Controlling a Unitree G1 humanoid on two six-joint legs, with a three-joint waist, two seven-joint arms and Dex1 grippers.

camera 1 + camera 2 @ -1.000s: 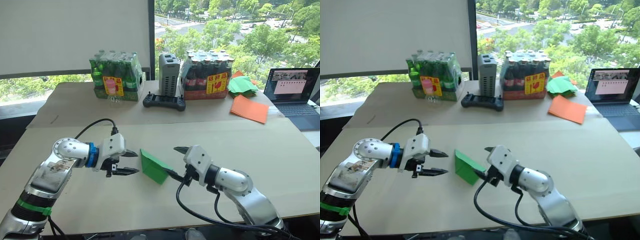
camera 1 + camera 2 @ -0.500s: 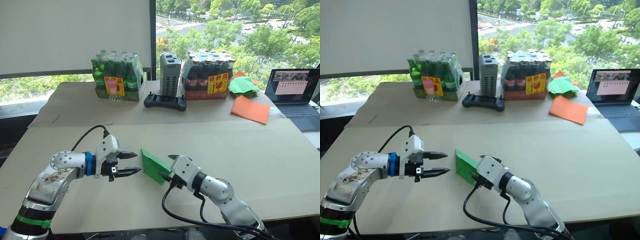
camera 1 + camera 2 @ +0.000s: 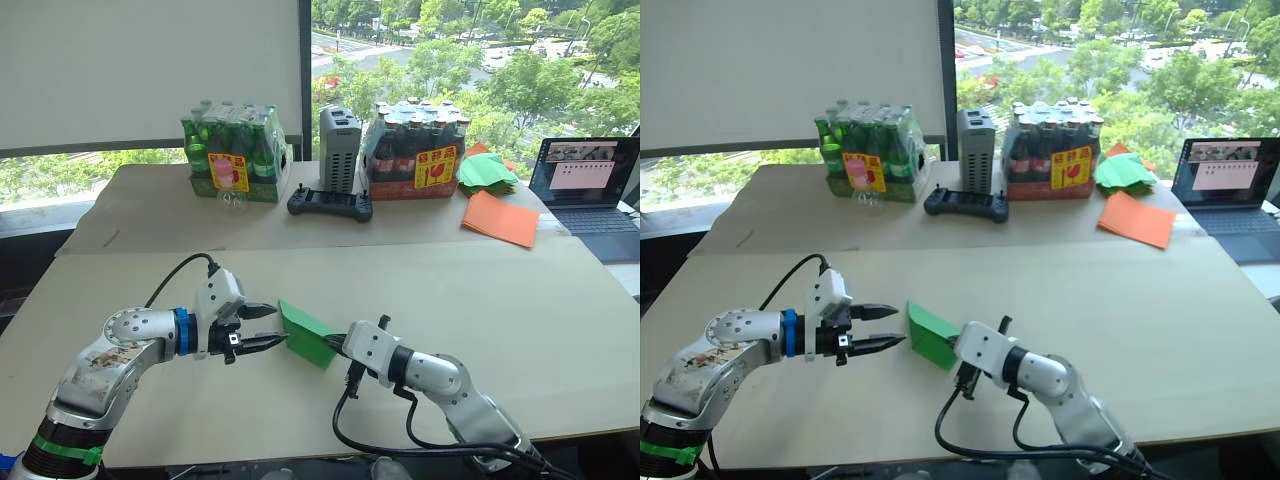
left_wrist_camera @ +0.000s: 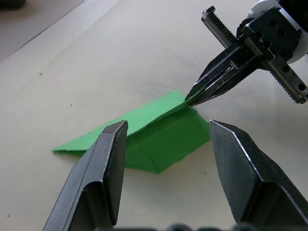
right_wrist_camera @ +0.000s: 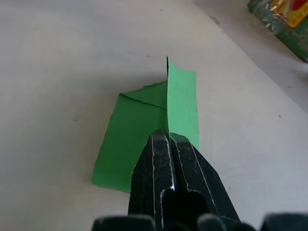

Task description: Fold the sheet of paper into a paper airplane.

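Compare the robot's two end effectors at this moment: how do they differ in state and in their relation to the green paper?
The right end effector is shut, pinching the raised fold of the green paper; the left end effector is open and holds nothing. The right one touches the paper from its right side; the left one sits just off the paper's left edge, fingers apart and pointing at it. Both have two black fingers and hang low over the table.
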